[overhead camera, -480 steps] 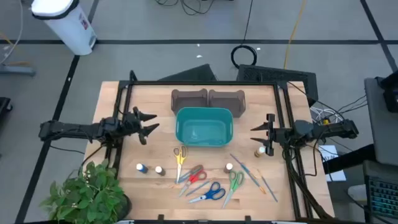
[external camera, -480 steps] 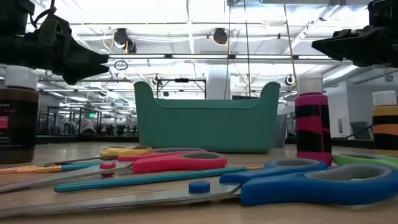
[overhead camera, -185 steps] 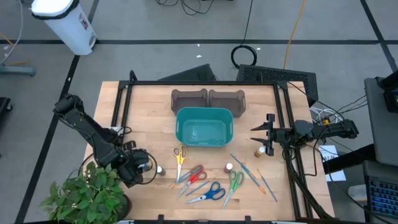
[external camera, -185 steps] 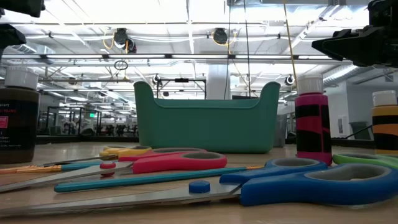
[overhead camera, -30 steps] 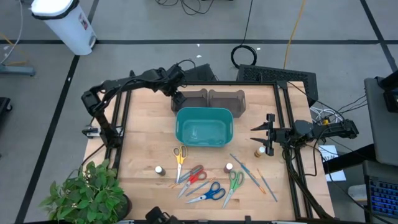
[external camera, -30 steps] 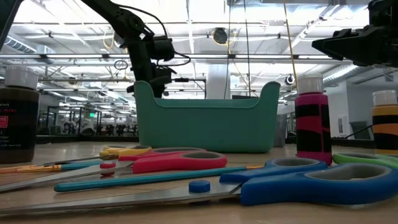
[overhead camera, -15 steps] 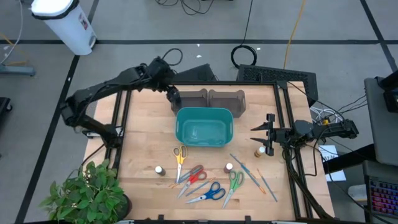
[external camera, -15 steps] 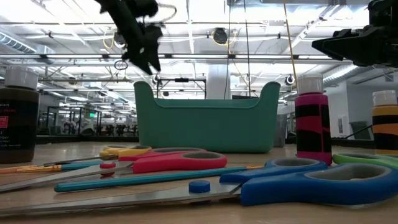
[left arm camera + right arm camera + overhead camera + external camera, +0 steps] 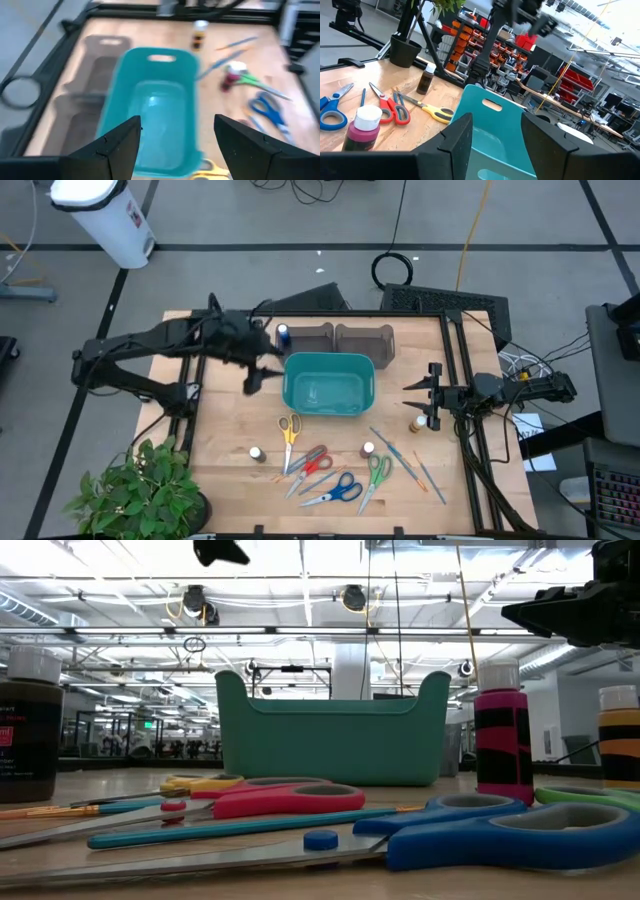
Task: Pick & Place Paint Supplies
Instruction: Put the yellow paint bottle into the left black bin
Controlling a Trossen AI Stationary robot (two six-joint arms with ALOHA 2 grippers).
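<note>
In the high view, the left gripper point(image 9: 258, 370) is seen with fingers apart beside the teal bin point(image 9: 328, 383); a dark-blue paint bottle point(image 9: 283, 333) stands in a grey tray point(image 9: 305, 340). In the left wrist view, the bin appears below. In the right wrist view, the right gripper point(image 9: 495, 131) is held apart, empty.

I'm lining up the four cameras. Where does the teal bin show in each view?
High view: teal bin, table centre, in front of the two brown trays.
Low view: centre, behind the scissors.
Left wrist view: centre-left.
Right wrist view: bottom centre.
Shared landmark: the slot handle in the bin's end wall.
</note>
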